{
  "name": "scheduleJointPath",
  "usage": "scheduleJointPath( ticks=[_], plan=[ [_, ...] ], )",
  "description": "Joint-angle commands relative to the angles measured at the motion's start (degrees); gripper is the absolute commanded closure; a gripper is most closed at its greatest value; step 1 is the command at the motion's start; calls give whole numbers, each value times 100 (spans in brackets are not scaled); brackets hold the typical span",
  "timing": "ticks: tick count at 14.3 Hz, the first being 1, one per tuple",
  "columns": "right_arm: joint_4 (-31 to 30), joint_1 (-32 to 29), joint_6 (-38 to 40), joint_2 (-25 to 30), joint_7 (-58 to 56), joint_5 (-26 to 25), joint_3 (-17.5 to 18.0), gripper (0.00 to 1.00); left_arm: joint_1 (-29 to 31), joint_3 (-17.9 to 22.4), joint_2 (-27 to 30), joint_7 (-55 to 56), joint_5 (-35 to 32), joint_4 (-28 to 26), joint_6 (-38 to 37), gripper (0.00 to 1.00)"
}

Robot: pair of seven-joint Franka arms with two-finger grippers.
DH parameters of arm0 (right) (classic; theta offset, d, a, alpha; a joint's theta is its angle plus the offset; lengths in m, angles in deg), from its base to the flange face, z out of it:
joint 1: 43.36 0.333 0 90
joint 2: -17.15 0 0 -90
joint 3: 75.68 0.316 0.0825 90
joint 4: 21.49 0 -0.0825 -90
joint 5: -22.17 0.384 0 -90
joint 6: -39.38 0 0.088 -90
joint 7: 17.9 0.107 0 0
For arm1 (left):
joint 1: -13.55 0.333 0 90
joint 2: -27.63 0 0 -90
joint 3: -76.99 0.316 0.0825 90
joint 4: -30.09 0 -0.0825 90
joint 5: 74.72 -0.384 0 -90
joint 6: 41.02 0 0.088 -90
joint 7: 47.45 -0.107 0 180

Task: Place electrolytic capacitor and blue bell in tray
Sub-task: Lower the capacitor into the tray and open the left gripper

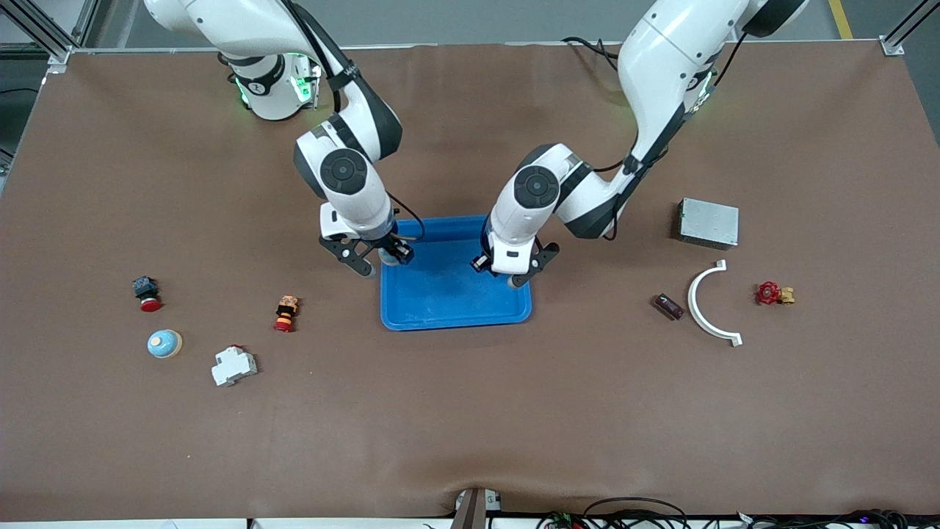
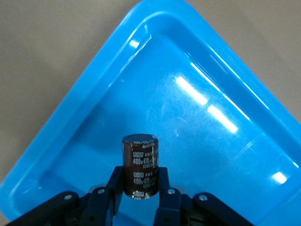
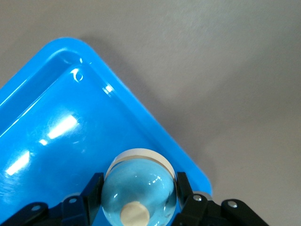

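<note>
The bright-blue tray [image 1: 440,301] lies mid-table. My left gripper [image 1: 514,278] is over the tray's corner toward the left arm's end. In the left wrist view it [image 2: 140,175] is shut on a dark brown electrolytic capacitor [image 2: 140,153], held upright over the tray floor [image 2: 197,117]. My right gripper [image 1: 385,257] is over the tray's edge toward the right arm's end. In the right wrist view it [image 3: 138,181] is shut on a light-blue bell [image 3: 141,186] with a cream button, just inside the tray rim [image 3: 155,136]. I cannot tell whether either part touches the tray.
A second blue bell [image 1: 164,343], a red-capped button [image 1: 147,292], an orange-red part [image 1: 286,313] and a white breaker [image 1: 233,365] lie toward the right arm's end. A grey box [image 1: 708,222], white curved piece [image 1: 709,308], small dark part [image 1: 668,306] and red valve [image 1: 772,293] lie toward the left arm's end.
</note>
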Motion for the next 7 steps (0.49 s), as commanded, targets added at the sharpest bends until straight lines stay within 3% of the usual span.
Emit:
scheduleJointPath(
  ticks=[1, 7],
  plan=[
    [533, 275, 30, -459, 464, 28, -73, 100, -36, 54, -251, 214, -104, 221, 140, 100],
    [938, 591, -110, -1040, 922, -24, -81, 100, -88, 256, -391, 215, -104, 239, 149, 100]
  ],
)
